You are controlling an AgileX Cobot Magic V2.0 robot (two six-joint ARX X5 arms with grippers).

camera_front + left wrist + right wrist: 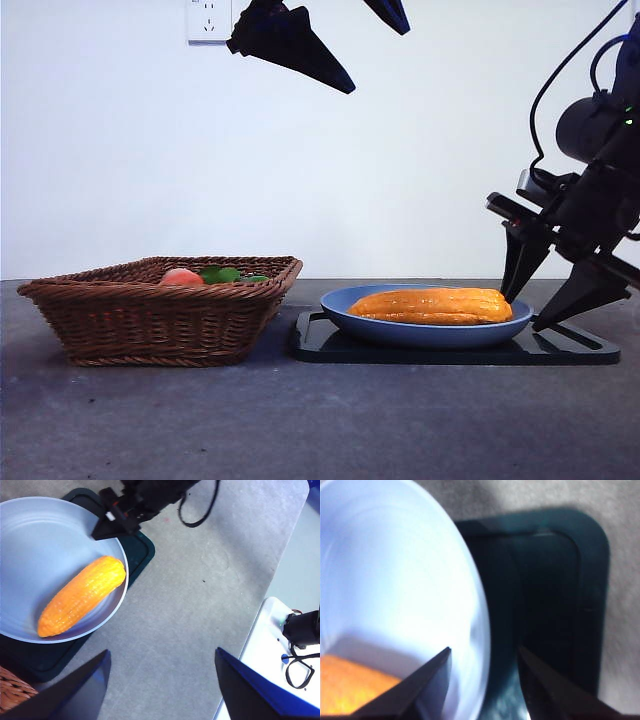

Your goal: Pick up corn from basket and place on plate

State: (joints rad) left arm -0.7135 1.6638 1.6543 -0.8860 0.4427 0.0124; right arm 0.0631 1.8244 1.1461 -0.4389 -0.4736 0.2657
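On the plate, corn lying flat, plate resting on black tray, right gripper just beside plate rim, jaws spread empty, left gripper raised above, jaws wide, basket beside tray.

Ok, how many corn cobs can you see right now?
1. The corn lies on the plate, with the right gripper open beside its end. The basket shows only a reddish fruit and greens; its floor is hidden.

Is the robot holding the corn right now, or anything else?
No, nothing is held. The corn lies loose on the plate. The right gripper is open beside it; the left gripper hangs open, high above.
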